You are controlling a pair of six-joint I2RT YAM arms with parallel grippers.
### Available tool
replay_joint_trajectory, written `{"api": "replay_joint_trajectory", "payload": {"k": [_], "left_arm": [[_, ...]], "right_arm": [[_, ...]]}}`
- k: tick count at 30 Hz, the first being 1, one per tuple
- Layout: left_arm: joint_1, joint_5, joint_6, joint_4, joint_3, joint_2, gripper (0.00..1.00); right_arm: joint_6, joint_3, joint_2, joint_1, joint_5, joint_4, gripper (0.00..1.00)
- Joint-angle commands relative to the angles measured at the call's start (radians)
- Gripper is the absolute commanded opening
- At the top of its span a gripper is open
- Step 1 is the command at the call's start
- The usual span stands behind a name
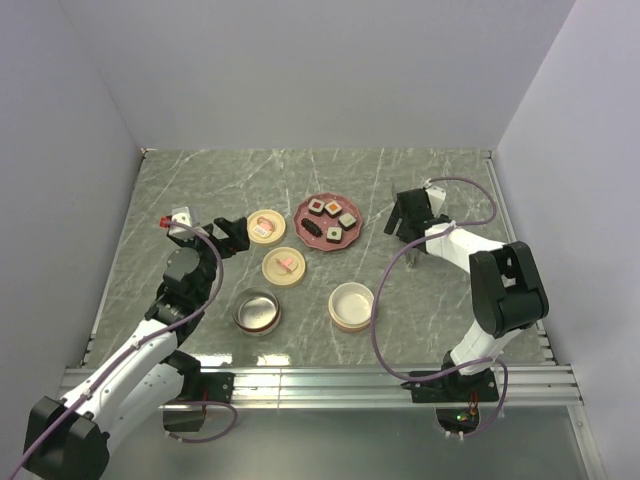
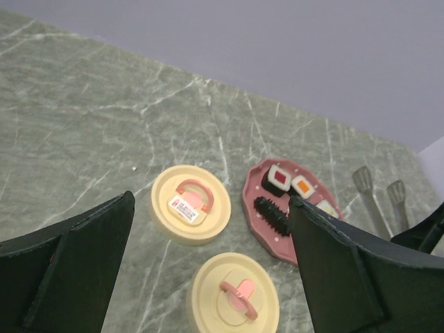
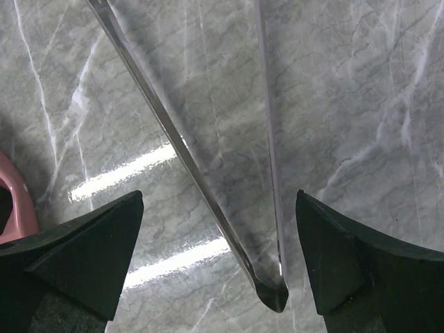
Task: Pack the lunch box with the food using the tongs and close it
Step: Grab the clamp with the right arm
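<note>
The food (image 1: 331, 220) lies as small cubes and one dark piece on a pink plate (image 1: 307, 214); the left wrist view shows the food (image 2: 279, 178) too. The tongs (image 3: 173, 139) lie flat on the table right of the plate, their joined end (image 3: 274, 295) between my right gripper's fingers. My right gripper (image 3: 219, 195) hangs open just over them, touching nothing, seen from above as right gripper (image 1: 403, 230). An open cream lunch box tub (image 1: 351, 305) stands near the front. My left gripper (image 1: 232, 230) is open and empty, left of the lids.
Two cream round lids (image 1: 266, 227) (image 1: 284, 266) with pink handles lie left of the plate. A metal bowl (image 1: 257, 311) stands left of the cream tub. The tongs' flat tips (image 2: 371, 187) show past the plate. Grey walls close in the table.
</note>
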Motion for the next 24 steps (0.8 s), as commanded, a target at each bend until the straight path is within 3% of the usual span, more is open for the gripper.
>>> {"api": "replay_joint_trajectory", "payload": {"k": [1,24], "left_arm": [[-0.003,-0.028,-0.001,-0.002,0.021,0.020,1.00],[-0.001,-0.006,-0.010,0.005,-0.006,-0.031,0.99]], "right_arm": [[0.015,0.028,-0.001,-0.006,0.009,0.007,0.97],[0.049,0.079,0.031,-0.003,0.008,-0.065,0.92]]}}
